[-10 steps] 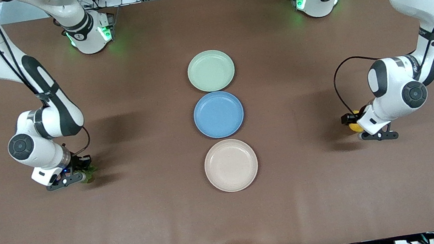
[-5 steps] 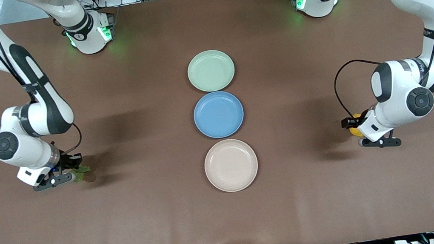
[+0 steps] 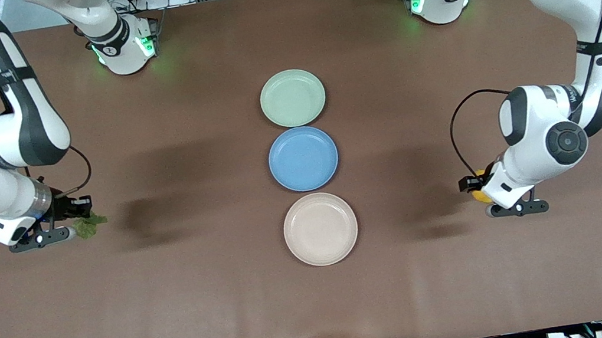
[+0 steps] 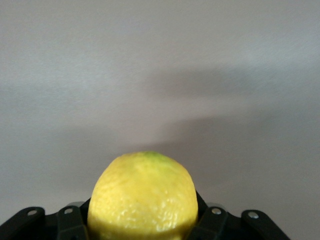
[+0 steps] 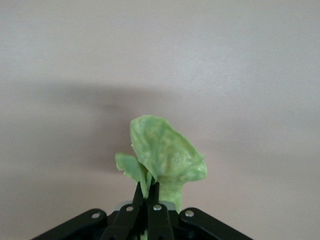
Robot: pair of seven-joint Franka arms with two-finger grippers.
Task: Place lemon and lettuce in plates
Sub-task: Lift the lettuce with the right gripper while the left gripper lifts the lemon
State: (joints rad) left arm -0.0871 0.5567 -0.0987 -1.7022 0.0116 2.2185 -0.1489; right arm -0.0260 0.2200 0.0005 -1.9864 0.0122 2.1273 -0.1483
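The lemon [image 4: 142, 197] is bright yellow and dimpled, and my left gripper [image 4: 142, 222] is shut on it. That gripper [image 3: 476, 190] hangs over bare table toward the left arm's end, with only a sliver of the lemon [image 3: 481, 195] showing past the wrist. My right gripper [image 5: 148, 194] is shut on the stem edge of the crinkled green lettuce [image 5: 165, 155]. It [image 3: 71, 228] holds the lettuce [image 3: 88, 225] over bare table toward the right arm's end. The pale green plate [image 3: 292, 97] and the beige plate [image 3: 320, 229] lie mid-table with nothing in them.
A blue plate [image 3: 303, 158] sits between the green and beige plates, the three forming one line down the table's middle. The brown table [image 3: 207, 302] is bare around both grippers.
Both arms have risen off the table with their loads. The right gripper carried the lettuce outward toward its end of the table; the left gripper shifted the lemon a little toward the plates.
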